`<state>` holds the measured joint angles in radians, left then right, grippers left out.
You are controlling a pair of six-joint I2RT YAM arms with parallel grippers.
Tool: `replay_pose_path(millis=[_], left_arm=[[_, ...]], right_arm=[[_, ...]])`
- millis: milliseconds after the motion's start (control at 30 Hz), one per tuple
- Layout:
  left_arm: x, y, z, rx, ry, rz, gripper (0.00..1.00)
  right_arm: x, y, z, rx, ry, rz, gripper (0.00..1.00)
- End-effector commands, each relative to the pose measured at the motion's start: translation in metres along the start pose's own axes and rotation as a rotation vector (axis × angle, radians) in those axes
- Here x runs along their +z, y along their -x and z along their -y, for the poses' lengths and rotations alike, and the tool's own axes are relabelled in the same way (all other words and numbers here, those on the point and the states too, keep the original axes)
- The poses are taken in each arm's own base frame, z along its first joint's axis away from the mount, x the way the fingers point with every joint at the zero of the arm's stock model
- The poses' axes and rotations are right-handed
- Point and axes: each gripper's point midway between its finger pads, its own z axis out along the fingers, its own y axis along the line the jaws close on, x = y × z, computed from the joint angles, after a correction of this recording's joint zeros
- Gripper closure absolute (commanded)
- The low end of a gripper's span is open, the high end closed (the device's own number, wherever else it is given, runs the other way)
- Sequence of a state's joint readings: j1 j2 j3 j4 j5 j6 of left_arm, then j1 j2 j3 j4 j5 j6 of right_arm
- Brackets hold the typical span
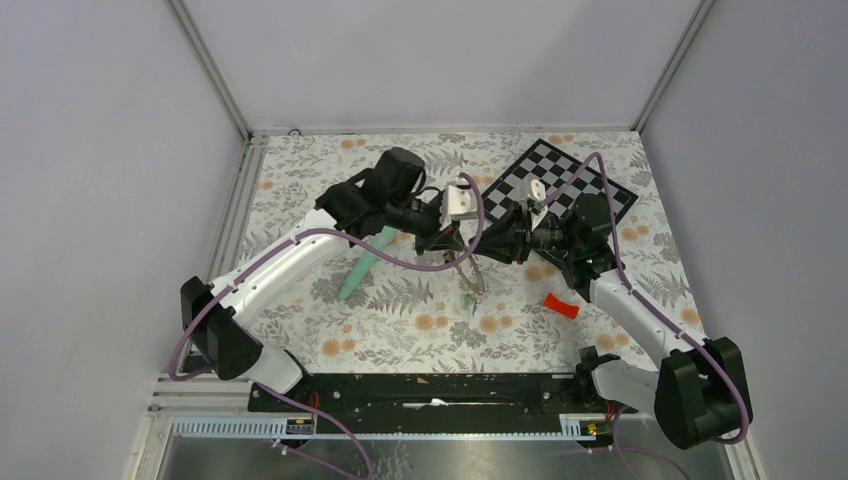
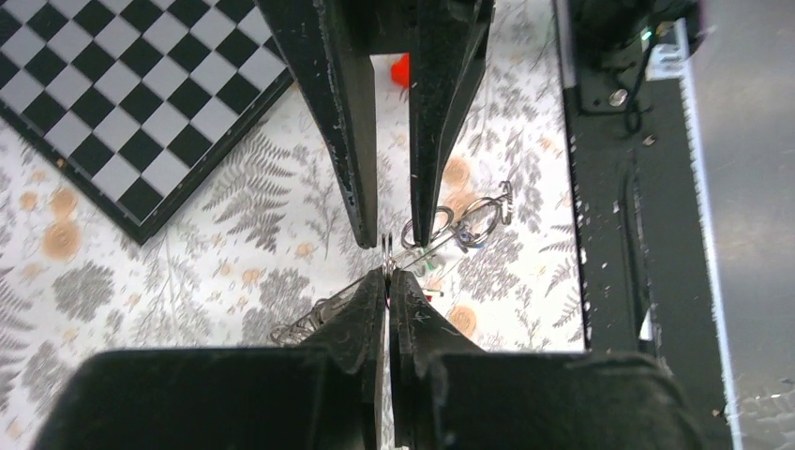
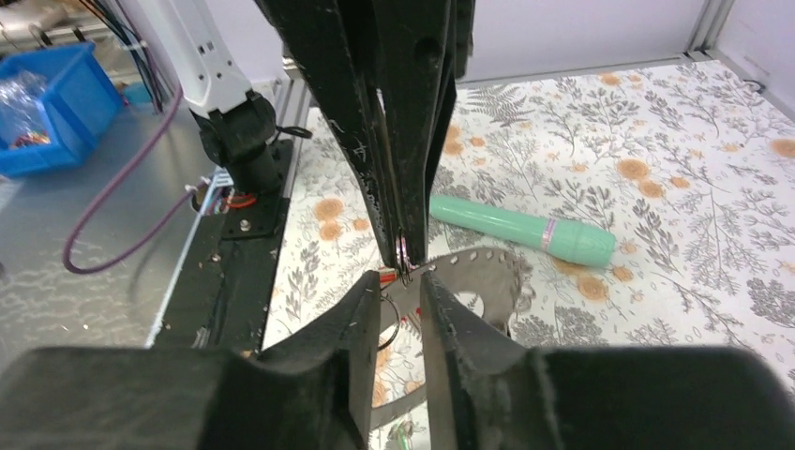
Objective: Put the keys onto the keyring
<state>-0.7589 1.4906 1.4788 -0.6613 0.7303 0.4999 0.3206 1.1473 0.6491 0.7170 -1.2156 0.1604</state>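
grey keyring (image 3: pixel 478 269) is pinched by its rim in the closed left claw (image 2: pixel 387 281), right claw (image 3: pixel 398 279) is spread apart just beside it

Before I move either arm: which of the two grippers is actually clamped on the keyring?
The left gripper: its jaws are pinched shut on the keyring, while the right gripper has its jaws apart.
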Motion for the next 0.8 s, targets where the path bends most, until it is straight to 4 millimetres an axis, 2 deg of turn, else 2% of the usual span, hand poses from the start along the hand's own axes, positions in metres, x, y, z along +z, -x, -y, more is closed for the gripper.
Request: replay_pose_path(millis=[0, 67, 167, 467, 767], left_arm=[[-0.015, 0.005, -0.013, 0.108, 0.157, -0.153, 1.0], [-0.018, -0.001, -0.012, 0.12, 0.178, -0.232, 1.0], [-0.021, -0.007, -0.013, 0.114, 0.202, -0.313, 1.0], [-0.012, -0.013, -0.014, 0.088, 0.212, -0.411, 1.0], [0.0, 0.002, -0.002, 0.066, 0.136, -0.347, 1.0]], right_arm=[[-0.003, -0.008, 0.003, -0.095, -0.005, -0.063, 0.64], [-0.003, -0.01, 0.004, -0.101, -0.009, -0.073, 0.56], [-0.004, -0.01, 0.003, -0.108, -0.005, -0.075, 0.52], [-0.002, -0.011, -0.002, -0.054, 0.009, -0.023, 0.5], [-0.001, -0.016, -0.002, -0.033, 0.008, 0.009, 0.51]])
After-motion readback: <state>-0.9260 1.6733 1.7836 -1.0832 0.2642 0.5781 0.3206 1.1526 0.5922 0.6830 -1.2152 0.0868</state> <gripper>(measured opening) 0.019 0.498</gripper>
